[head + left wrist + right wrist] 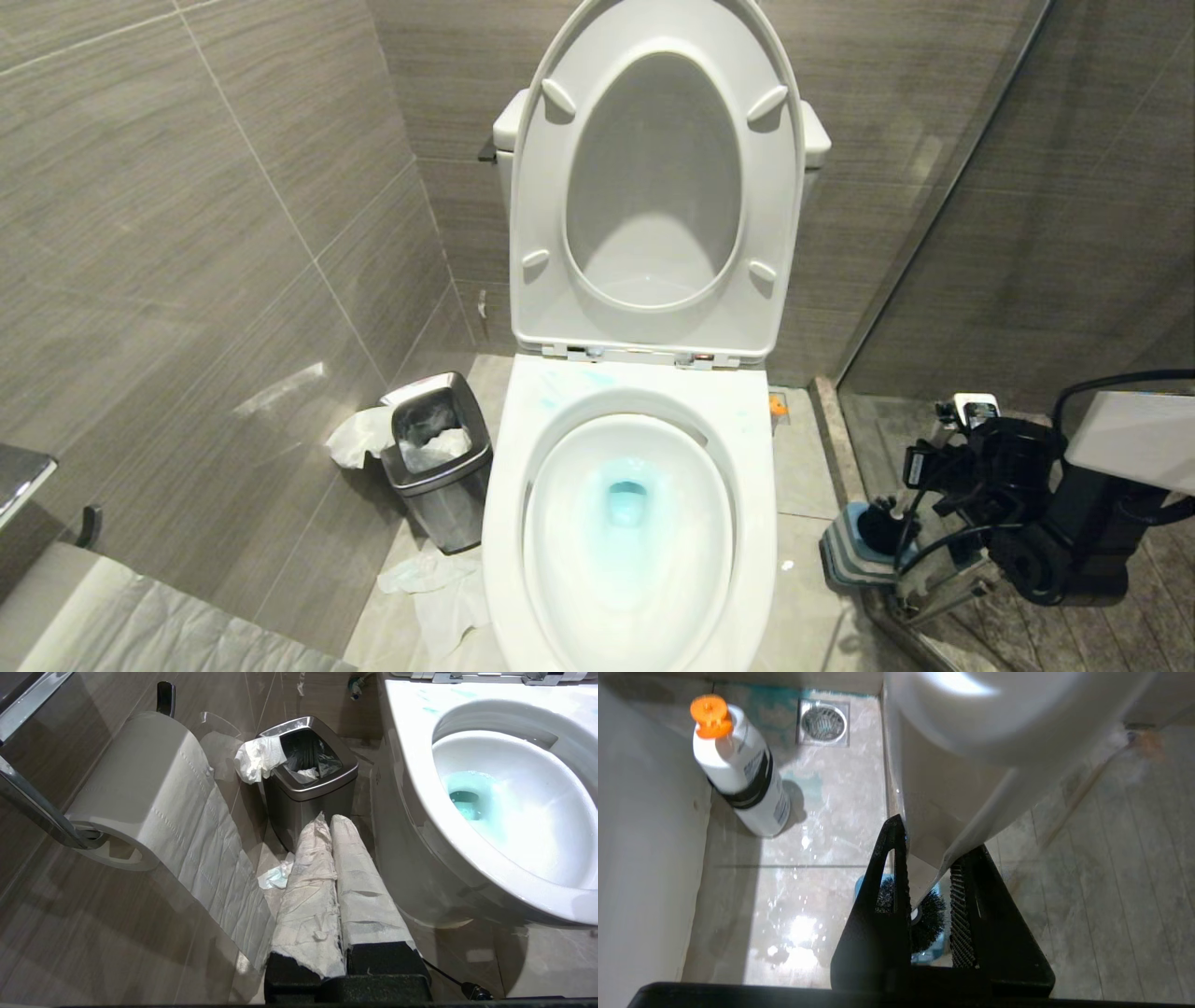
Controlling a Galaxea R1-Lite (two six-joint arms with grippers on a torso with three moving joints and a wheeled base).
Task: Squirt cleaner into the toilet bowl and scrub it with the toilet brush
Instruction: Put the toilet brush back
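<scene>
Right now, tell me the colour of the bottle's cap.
Orange, on the white bottle; clearest in the right wrist view.

We lose the front of the toilet bowl (pixel 747 523) below the head view's edge. The right gripper (pixel 927 891) hides most of the toilet brush (pixel 931 914), and its handle is perhaps the pale blur between the fingers; we cannot tell.

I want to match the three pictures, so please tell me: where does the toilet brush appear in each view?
Head view: the toilet brush at lower right, at its holder.
Left wrist view: not in it.
Right wrist view: the toilet brush, its dark bristles at bottom centre.
Shared landmark: the orange cap, seen in head and right wrist views.
</scene>
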